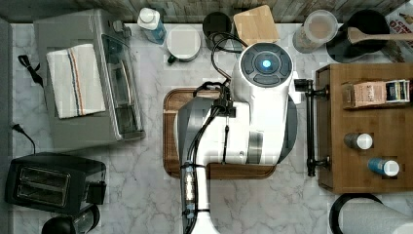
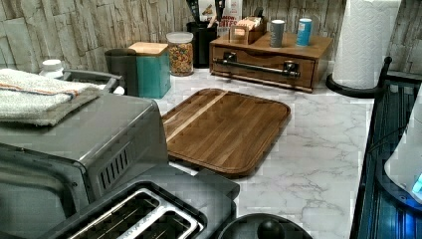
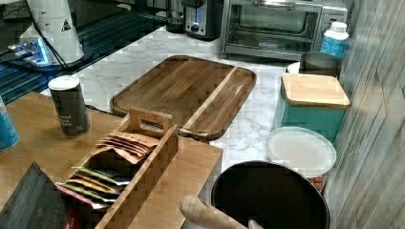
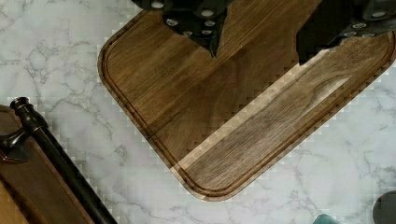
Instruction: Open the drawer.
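— Brown wood, shut flush in its box: drawer (image 2: 263, 69) at the top view's right edge, black bar handle (image 1: 310, 127) across its front.

— And the gripper (image 4: 261, 35)?

— Spread apart, gripping nothing, poised over the dark tray (image 4: 233, 107). Handle off to one side, apparently lower; long axis parallel to the tray's near edge.

Brown wooden drawer (image 2: 263, 67), shut flush in its box, long black bar handle (image 2: 257, 65) across its front
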